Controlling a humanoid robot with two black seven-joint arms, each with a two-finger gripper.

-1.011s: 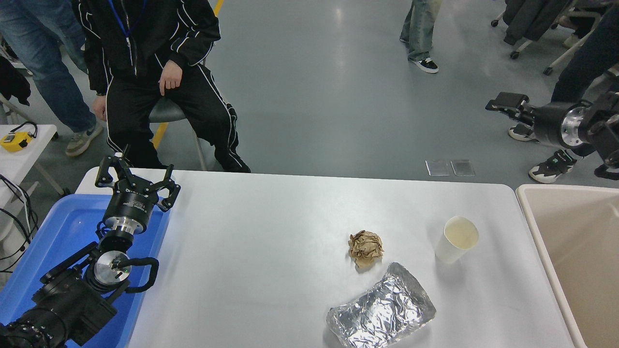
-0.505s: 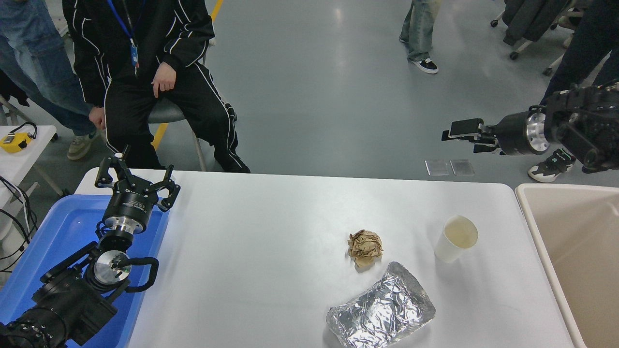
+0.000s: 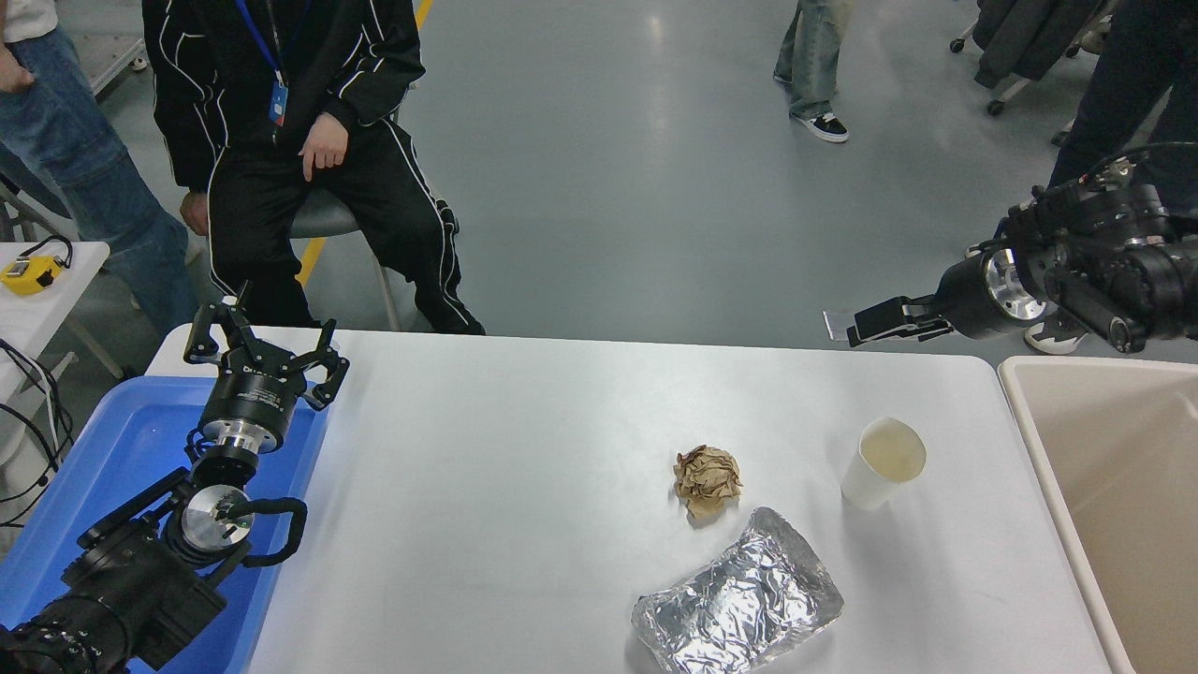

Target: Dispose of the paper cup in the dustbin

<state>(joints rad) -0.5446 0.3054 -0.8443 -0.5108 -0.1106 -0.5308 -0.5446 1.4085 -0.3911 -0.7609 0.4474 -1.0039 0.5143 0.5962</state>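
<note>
Paper cup (image 3: 883,463) stands well below right pincer (image 3: 866,323)

A small white tapered paper cup (image 3: 882,464) with a cream inside and rolled rim stands upright, mouth open upward, just left of the dustbin and apart from it. The large beige rectangular plastic dustbin (image 3: 1028,412), with rounded corners, a pale rim and a tan inside, sits at the cup's right, open-topped; its right side runs out of view.
</note>
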